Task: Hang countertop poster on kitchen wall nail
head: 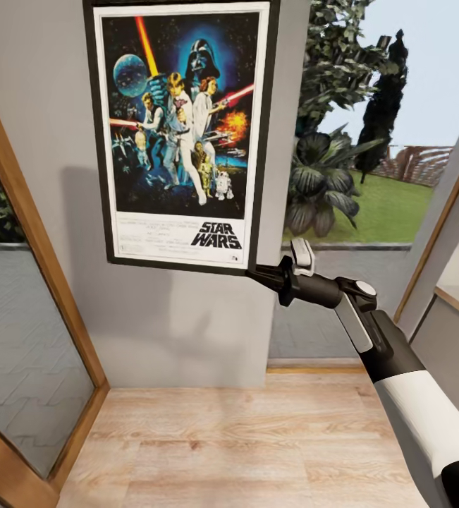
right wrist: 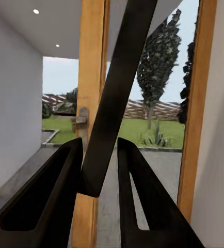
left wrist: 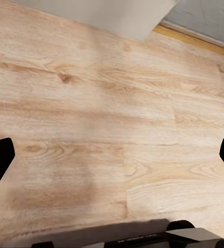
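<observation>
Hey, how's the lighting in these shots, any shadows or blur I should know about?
Head view: the poster is sharp and evenly lit, with a soft shadow on the grey wall beside and below it. Left wrist view: faint shadow bands across the wooden floor. Right wrist view: the poster's edge between the right gripper fingers looks dark against bright daylight.

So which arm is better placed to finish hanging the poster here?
Right. The right gripper pinches the poster at its lower right corner, holding it in front of the grey wall. The left gripper hangs open over the wooden floor, away from the poster.
</observation>
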You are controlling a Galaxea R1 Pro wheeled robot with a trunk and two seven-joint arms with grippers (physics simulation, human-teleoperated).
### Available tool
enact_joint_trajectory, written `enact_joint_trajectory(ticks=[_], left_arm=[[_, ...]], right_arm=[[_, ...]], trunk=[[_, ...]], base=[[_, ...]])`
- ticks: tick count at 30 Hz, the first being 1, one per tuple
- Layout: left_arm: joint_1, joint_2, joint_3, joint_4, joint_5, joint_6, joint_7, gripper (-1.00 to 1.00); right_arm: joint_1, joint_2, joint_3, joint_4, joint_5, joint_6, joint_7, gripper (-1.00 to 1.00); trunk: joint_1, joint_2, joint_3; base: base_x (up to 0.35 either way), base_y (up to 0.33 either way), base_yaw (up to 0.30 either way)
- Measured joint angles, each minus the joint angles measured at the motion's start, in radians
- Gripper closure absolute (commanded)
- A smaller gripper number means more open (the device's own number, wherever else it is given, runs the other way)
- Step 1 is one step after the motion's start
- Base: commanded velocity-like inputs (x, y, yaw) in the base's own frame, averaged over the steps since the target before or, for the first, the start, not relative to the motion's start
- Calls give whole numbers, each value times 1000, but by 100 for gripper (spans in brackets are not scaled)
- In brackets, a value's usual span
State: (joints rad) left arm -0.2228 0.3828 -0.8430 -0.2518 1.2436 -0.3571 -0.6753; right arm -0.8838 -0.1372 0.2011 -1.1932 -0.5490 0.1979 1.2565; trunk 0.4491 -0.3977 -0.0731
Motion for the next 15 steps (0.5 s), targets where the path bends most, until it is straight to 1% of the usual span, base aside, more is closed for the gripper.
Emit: enact_joint_trajectory(ticks=[5, 11, 15], left_arm=[[0, 0, 0, 0, 0, 0, 0, -100], [0, 0, 0, 0, 0, 0, 0, -100], [0, 0, 0, 0, 0, 0, 0, -100]], right_arm=[[0, 0, 2, 1, 0, 0, -7, 100], [0, 0, 2, 1, 0, 1, -10, 100], [0, 0, 3, 1, 0, 9, -10, 100]], trunk=[[0, 0, 0], [0, 0, 0], [0, 0, 0]], base=[[64, 54, 0], [149, 104, 0], [52, 38, 0]])
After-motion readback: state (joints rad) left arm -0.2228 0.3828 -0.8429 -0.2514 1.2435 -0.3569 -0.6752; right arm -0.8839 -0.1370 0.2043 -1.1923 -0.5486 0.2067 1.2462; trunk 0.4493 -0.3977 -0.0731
